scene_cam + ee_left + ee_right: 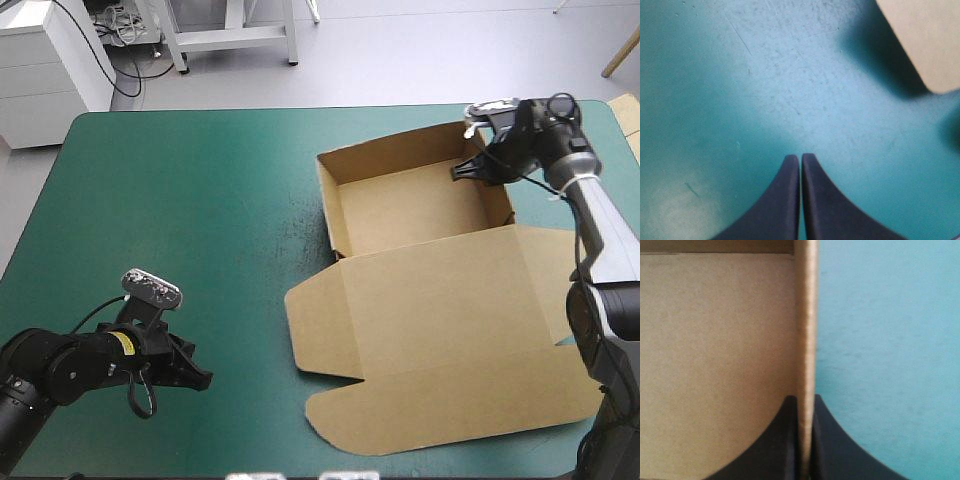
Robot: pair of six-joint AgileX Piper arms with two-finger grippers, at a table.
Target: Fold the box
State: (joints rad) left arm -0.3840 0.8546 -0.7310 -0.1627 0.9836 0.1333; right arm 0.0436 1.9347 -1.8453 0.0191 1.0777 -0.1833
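1. Nearest, at the table's near left corner, the left gripper lies low over the teal-green cover. Its black fingers are pressed together into one point with nothing between them. A corner of brown board shows ahead of it, well apart.
2. Next, on the right half of the table, sits the brown box. Its lid lies flat on the cover, reaching toward the near edge, with a rounded flap at the near left.
3. Behind the lid, the box's tray stands open with its walls up, toward the far right of the table.
4. Farthest off, the right gripper is at the tray's right wall, near the far corner. Its fingers are all but closed on that wall's top edge, one inside the tray and one outside over the cover, so it has the box pinched.
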